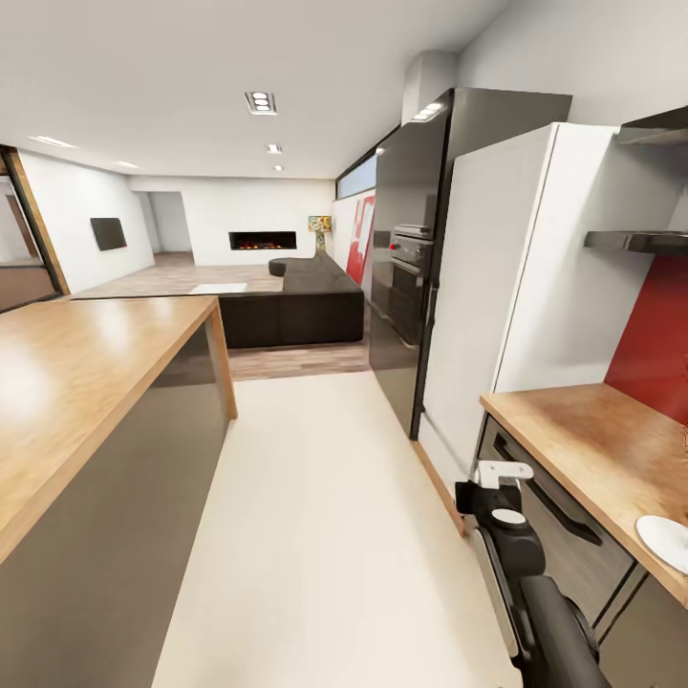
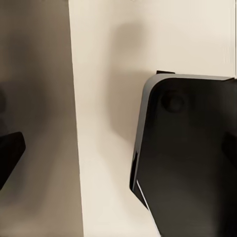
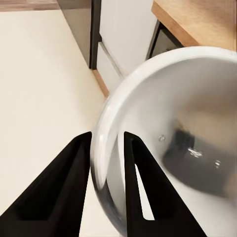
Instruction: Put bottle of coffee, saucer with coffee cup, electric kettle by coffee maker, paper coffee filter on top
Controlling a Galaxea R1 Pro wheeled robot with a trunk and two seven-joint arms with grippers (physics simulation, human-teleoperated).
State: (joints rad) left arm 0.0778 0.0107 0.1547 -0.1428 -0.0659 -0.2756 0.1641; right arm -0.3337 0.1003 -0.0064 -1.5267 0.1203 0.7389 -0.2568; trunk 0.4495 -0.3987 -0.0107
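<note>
In the right wrist view my right gripper point(image 3: 107, 140) is shut on the rim of the coffee cup, a glossy round white vessel with its wall between the two black fingers point(image 3: 74, 168). In the head view my right arm point(image 1: 516, 545) reaches up along the drawer fronts below the kitchen countertop point(image 1: 592, 430), a wood-grain slab at the right. A thin dark kitchen shelf point(image 1: 635, 241) hangs on the wall above it. The left wrist view has a dark finger tip point(image 2: 10, 153) at its edge. The coffee maker, bottle of coffee, paper coffee filter and electric kettle are out of view.
A long wood-topped island point(image 1: 86, 363) runs along the left. A white panel and tall dark fridge unit point(image 1: 420, 258) stand ahead on the right. A pale floor aisle point(image 1: 315, 516) lies between. A white round disc point(image 1: 666, 542) sits at the countertop's near edge. The robot's black base point(image 2: 187, 158) is below.
</note>
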